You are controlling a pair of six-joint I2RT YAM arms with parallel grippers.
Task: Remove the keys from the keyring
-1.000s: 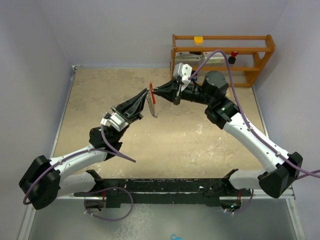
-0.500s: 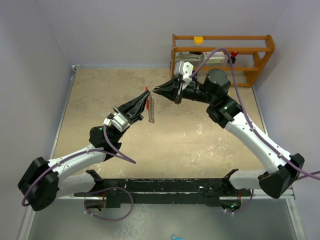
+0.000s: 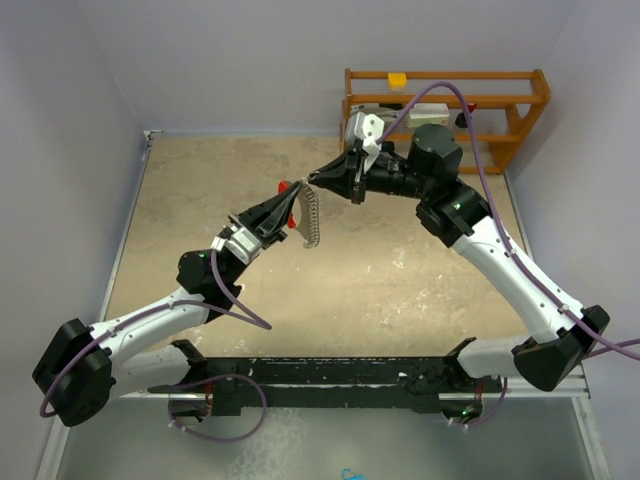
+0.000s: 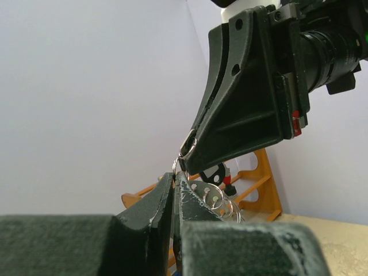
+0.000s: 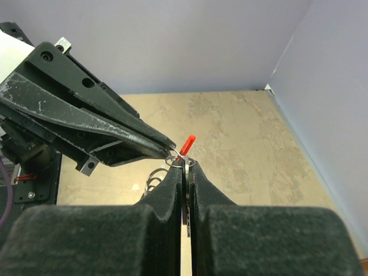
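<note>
Silvery ridged keyring [image 3: 311, 220] hangs mid-air over the tabletop [image 3: 200, 190], pinched at its top between left gripper [image 3: 287, 202] and right gripper [image 3: 318, 181], both jaws clamped narrow on it. Looks light, floppy, slick; I'd take the tiny keys [image 4: 217, 199] by their flat heads.

The keyring [image 3: 311, 215] is showing red and ridged silver; the desk [image 3: 380, 290] is looking mottled beige, the shelf [image 3: 445, 75] orange, the cables [image 3: 440, 86] purple.

Left gripper [image 3: 291, 200], right gripper [image 3: 313, 181]: pinched, tip-to-tip
</note>
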